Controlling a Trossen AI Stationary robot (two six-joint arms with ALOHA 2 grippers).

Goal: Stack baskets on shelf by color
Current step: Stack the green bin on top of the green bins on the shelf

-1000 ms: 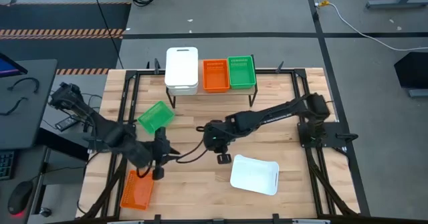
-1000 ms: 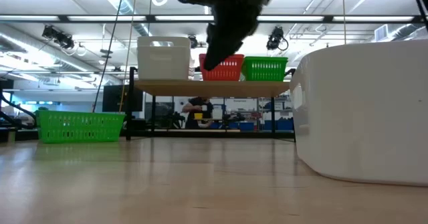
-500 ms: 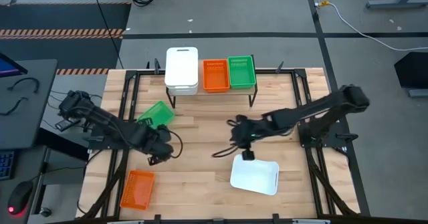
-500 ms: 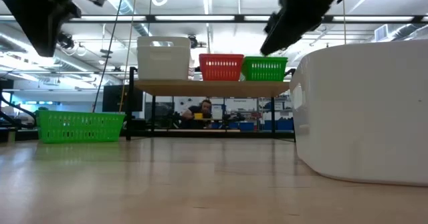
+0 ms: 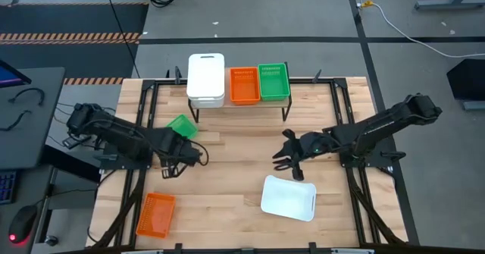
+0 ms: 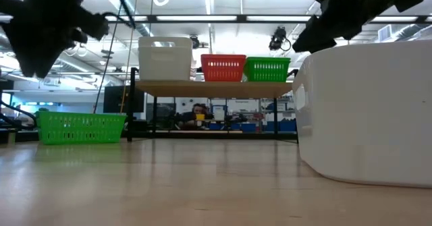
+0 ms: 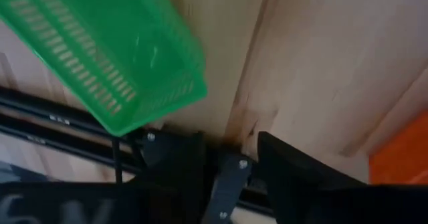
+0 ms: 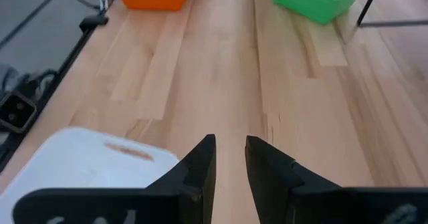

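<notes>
Three baskets [image 5: 238,83] on your shelf [image 5: 282,101], a green basket [image 5: 180,126] beside your left gripper [image 5: 186,160], fingers apart and empty, your right gripper [image 5: 288,160] above the table just behind the white basket [image 5: 289,198], narrowly parted, holding nothing.

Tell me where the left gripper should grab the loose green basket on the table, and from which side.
Grip the rim of the green basket, probably the short wall nearest the left gripper, coming down from above. It lies open side up and skewed to the table edges, so the thin upright wall is what fingers can straddle; the wrist would likely need turning to match that skew.
</notes>
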